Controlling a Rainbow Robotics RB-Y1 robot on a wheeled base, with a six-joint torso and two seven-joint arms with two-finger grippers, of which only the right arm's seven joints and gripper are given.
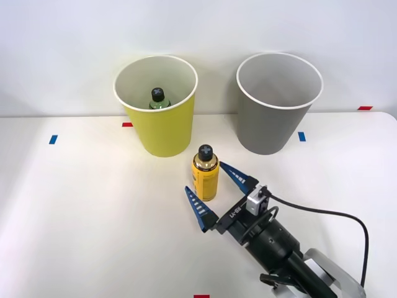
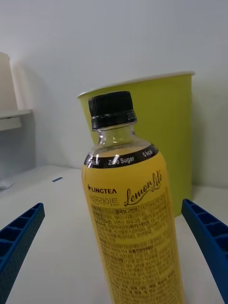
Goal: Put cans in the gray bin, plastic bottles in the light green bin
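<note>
While fingers (image 1: 215,194) gape around the yellow bottle (image 1: 205,174), white table (image 1: 93,205) (blue tape marks (image 1: 53,139)) meets pale wall (image 1: 62,49).

light: bright, even | shadows: soft, faint | glare: none | focus: sharp

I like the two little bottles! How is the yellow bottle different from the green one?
The yellow bottle stands on the table, while the green bottle sits inside the lime bin. The yellow bottle shows its whole body and label; the green bottle shows just its top above the bin's wall. The yellow bottle has the right gripper around it with jaws open; nothing is near the green one. Both have black caps.
</note>
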